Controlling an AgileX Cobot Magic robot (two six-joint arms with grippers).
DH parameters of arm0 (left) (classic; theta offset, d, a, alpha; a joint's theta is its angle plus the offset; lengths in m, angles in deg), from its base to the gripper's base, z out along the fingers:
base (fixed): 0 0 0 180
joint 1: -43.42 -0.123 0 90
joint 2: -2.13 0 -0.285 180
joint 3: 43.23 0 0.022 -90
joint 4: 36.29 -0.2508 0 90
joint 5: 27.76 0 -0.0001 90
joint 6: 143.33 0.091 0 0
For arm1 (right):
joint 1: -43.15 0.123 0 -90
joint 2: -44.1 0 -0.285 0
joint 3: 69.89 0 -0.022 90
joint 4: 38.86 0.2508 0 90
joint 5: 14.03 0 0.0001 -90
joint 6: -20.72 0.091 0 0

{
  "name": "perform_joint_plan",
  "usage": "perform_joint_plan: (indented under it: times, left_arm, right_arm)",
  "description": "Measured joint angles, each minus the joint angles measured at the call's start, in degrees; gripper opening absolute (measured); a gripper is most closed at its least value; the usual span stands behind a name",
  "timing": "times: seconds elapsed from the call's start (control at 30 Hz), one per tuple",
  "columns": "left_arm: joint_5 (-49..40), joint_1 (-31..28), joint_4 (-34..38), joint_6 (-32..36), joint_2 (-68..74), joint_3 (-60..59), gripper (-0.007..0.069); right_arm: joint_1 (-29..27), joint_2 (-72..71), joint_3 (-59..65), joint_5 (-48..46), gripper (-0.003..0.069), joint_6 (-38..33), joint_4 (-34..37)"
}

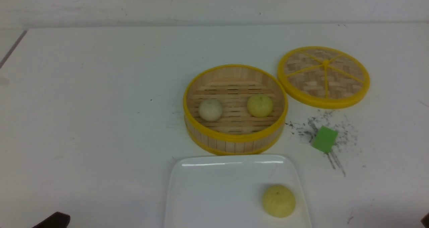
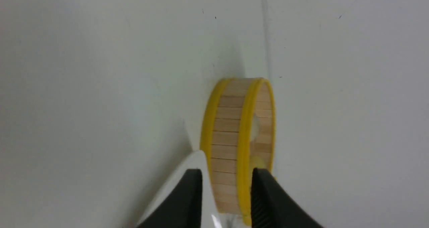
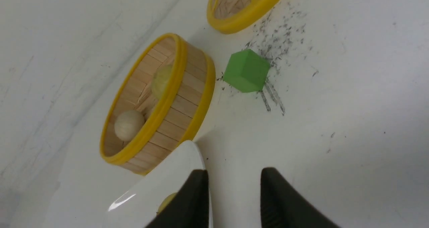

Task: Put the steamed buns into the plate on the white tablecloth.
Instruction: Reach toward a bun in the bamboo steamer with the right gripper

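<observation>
The white square plate [image 1: 214, 187] lies on the white tablecloth [image 1: 94, 114] at the near edge, with one pale yellow steamed bun [image 1: 279, 200] by its right edge. Behind the plate, the bamboo steamer basket [image 1: 234, 141] holds an off-white bun [image 1: 210, 109] and a second yellow bun [image 1: 260, 105]. My left gripper [image 2: 226, 174] is open and empty, far back from the basket [image 2: 228, 131], level with the plate's corner [image 2: 189, 167]. My right gripper [image 3: 233, 172] is also open and empty, beside the plate's edge [image 3: 167, 174]. Only dark tips show in the front view's bottom corners.
The round woven lid [image 1: 323, 76] lies flat to the right of the basket. A green cube [image 1: 324, 139] sits among dark scuff marks between the lid and the plate, and it shows beside the basket [image 3: 187, 87] as the green cube [image 3: 246, 71] in the right wrist view.
</observation>
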Motion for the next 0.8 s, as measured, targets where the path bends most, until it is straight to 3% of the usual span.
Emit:
perform_joint_plan:
  times: [0.23,0.4,0.5,0.57,0.6,0.67,0.8]
  left_arm:
    - [4.7,0.0,0.6,-0.3,0.0,0.0,0.0241]
    - [8.6,0.2,-2.0,7.1,0.0,1.3,0.0241]
    - [8.0,0.2,-3.0,13.5,0.0,7.7,0.0241]
    - [3.8,0.2,-4.8,20.3,2.1,15.1,0.0241]
    - [3.3,0.2,-4.9,20.8,2.5,15.6,0.0241]
    - [-4.7,0.2,-7.0,26.2,8.9,21.8,0.0227]
    - [-22.6,0.2,-11.2,32.9,21.9,28.6,0.0166]
  right_arm:
    - [0.0,0.0,0.0,0.4,0.024,0.0,0.0]
    - [0.0,0.0,-0.4,4.5,0.0239,-0.2,1.1]
    - [0.0,0.3,-5.2,4.5,0.0202,-4.0,0.4]
    - [0.0,3.6,-12.1,3.1,0.0105,-9.6,-2.7]
    - [0.0,4.0,-12.7,2.9,0.0105,-10.0,-3.0]
    - [0.0,10.2,-19.1,-1.2,0.001,-13.8,-7.5]
    - [0.0,21.4,-27.1,-10.8,-0.0011,-15.1,-13.9]
